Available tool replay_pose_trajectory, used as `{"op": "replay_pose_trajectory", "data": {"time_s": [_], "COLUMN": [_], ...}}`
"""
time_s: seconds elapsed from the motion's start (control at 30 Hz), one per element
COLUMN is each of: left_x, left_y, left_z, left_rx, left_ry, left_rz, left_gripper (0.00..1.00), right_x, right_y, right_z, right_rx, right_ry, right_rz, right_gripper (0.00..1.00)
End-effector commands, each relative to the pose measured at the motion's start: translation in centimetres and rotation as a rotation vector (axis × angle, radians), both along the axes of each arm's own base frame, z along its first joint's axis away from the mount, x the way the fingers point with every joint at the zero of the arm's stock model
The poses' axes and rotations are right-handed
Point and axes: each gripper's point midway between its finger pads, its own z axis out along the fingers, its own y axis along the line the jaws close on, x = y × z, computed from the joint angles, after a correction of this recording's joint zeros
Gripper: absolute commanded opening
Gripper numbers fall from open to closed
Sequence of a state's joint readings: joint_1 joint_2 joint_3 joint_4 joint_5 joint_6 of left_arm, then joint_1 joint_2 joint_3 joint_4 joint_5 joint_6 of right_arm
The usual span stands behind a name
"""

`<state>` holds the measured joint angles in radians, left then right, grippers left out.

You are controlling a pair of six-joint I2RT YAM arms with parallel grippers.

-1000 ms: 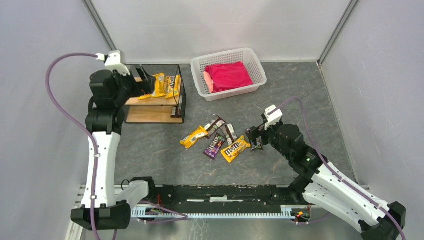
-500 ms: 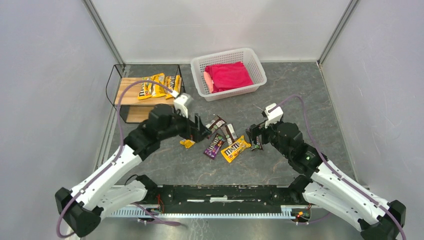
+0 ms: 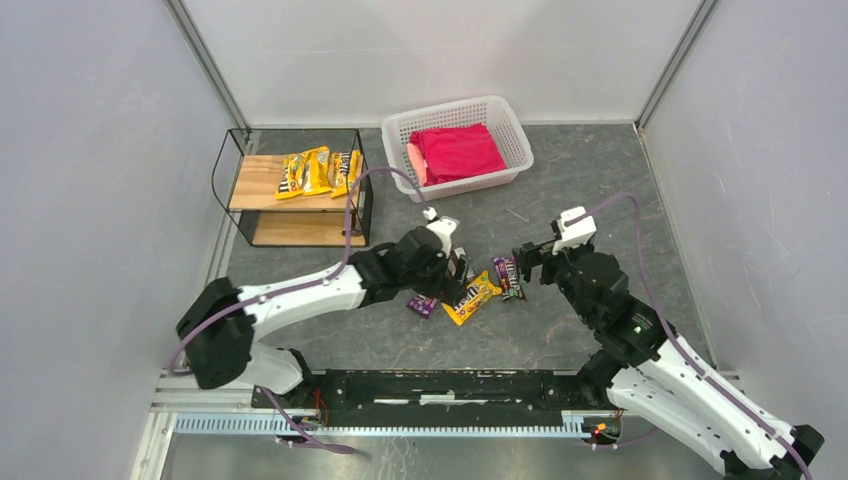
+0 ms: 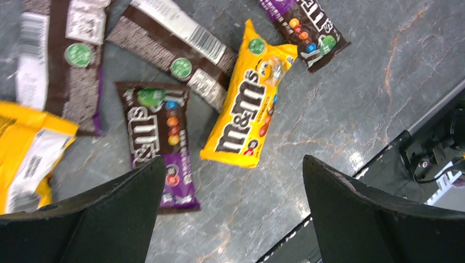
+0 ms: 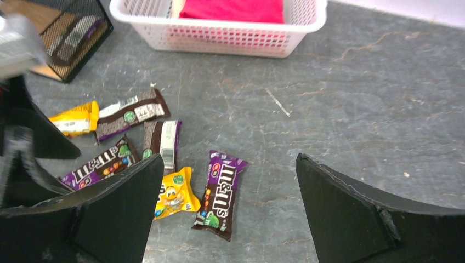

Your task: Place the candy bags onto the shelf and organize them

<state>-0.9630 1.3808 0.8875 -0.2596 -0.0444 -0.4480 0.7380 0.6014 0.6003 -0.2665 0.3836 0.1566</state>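
Observation:
The shelf [image 3: 290,200] stands at the far left with several yellow candy bags [image 3: 318,172] on its top board. Loose candy bags lie on the floor in the middle: a yellow one [image 3: 472,297], a purple one [image 3: 507,276] and another purple one [image 3: 421,305]. My left gripper [image 3: 455,268] hovers open and empty over this pile. Its view shows the yellow bag [image 4: 247,109] and a purple bag [image 4: 159,137] between its fingers [image 4: 120,213]. My right gripper [image 3: 530,262] is open and empty above the purple bag [image 5: 220,194], beside the yellow bag [image 5: 174,192].
A white perforated basket [image 3: 505,125] with a red cloth [image 3: 457,152] stands at the back centre. Two brown bags [image 4: 175,52] lie face down, and a yellow one [image 4: 27,159] lies left of them. My two arms are close together over the pile.
My left arm has swung from the shelf's top board down and right to the floor pile, empty. My right gripper has drawn back a little to the right, uncovering the purple bag.

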Motion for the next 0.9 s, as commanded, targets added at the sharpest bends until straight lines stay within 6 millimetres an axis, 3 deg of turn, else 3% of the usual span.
{"op": "replay_pose_trajectory", "data": {"time_s": [0.0,0.2,0.43,0.53,0.87], "left_x": [1.4,0.8,0.7,0.5,0.9], "left_y": [-4.5,-7.6,-8.7,-8.7,-7.6], "left_z": [1.1,-1.6,-4.8,-6.0,-6.6], "left_rx": [-0.032,0.087,0.249,0.333,0.424], "left_ry": [-0.051,-0.086,-0.127,-0.163,-0.191], "left_rz": [-0.022,-0.086,-0.106,-0.114,-0.066], "left_gripper": [1.00,0.97,0.92,0.91,0.92], "right_x": [0.1,0.0,-0.1,-0.1,0.1], "right_y": [-1.7,-1.8,-2.2,-2.4,-2.7], "right_z": [3.8,3.1,2.6,2.3,1.6], "right_rx": [0.035,0.040,0.025,0.010,-0.039], "right_ry": [-0.103,-0.102,-0.112,-0.113,-0.122], "right_rz": [-0.071,-0.072,-0.077,-0.084,-0.086], "right_gripper": [0.98,0.98,0.98,0.98,0.98]}}
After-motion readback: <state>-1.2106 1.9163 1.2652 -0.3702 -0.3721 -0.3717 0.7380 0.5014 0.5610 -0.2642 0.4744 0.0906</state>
